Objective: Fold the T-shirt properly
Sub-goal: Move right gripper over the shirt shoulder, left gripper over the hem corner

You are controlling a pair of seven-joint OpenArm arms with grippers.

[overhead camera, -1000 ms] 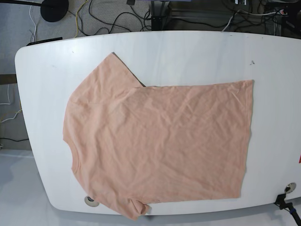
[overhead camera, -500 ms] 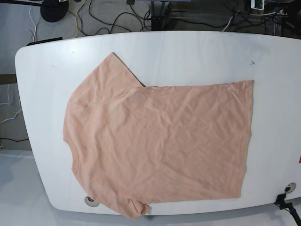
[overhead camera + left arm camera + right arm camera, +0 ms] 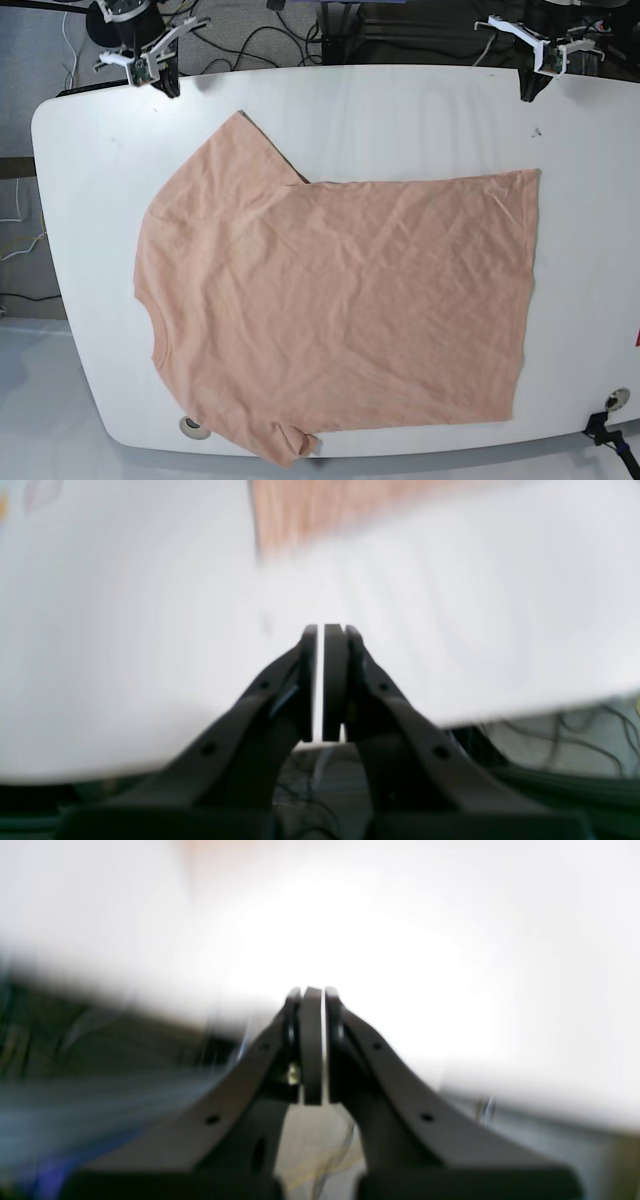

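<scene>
The wide white desk [image 3: 420, 110] with rounded corners fills most of the base view. Spread flat across it lies the large plain peach-pink short-sleeved cotton T-shirt [image 3: 340, 310], lightly wrinkled and unfolded. Its neck and shoulder end points to the left, its straight hem runs down the right side, one sleeve reaches toward the far left part of the desk, and the other sleeve droops at the near edge, where a fold of cloth slightly overhangs. Bare desk shows on the far side and on the right of the hem.

Beyond the far edge, dark cables [image 3: 250, 40] trail over the grey floor.

The right gripper [image 3: 165, 82] sits at the far left corner of the desk, well apart from the T-shirt. In the right wrist view the right gripper [image 3: 314, 992] has its black fingers [image 3: 312, 1050] drawn narrow, only a thin slit between them, and nothing is held; the blurred surroundings show white desk and a faint peach tint at the top.

The left gripper [image 3: 527, 92] sits at the far right edge of the desk, also clear of the cloth. In the left wrist view the left gripper [image 3: 327, 630] is likewise nearly closed with a slim gap, gripping nothing, with white desk [image 3: 125, 630] ahead and a blurred strip of T-shirt [image 3: 310, 510] farther off.
</scene>
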